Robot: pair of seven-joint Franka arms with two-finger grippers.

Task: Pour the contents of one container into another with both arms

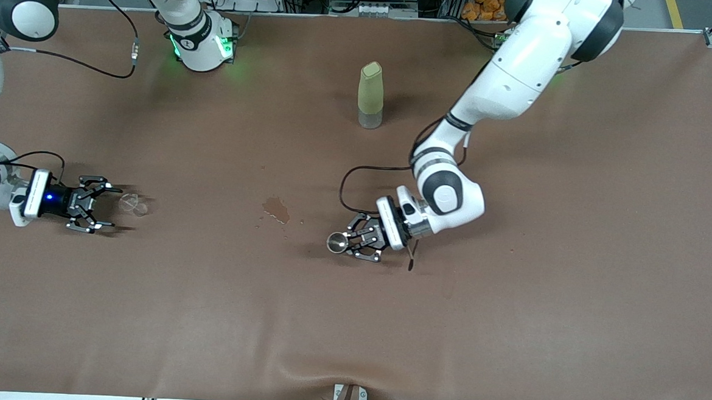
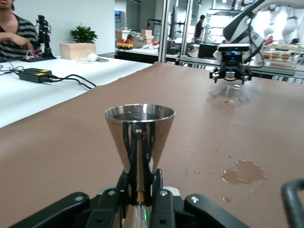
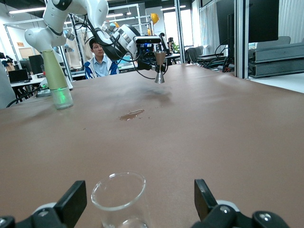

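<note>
Two grippers: the left gripper [image 1: 349,243] pinches the shiny silver hourglass jigger [image 1: 337,242] (upright), the right gripper [image 1: 107,206] spread just short of the tiny clear glass cup [image 1: 131,203] on the brown surface [image 1: 507,330].

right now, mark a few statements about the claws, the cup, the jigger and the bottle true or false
1. The left claw is shut on the small shiny silver hourglass-shaped metal jigger. True.
2. The right claw is clamped on the tiny clear glass cup. False: its fingers stand open with the cup upright just beyond them, on the brown table.
3. The tall olive-green bottle with a clear base lies on its side. False: it stands upright.
4. A small spill of liquid lies on the table between the cup and the jigger. True.
5. The bottle is nearer to the front camera than the jigger. False: it is farther.
</note>
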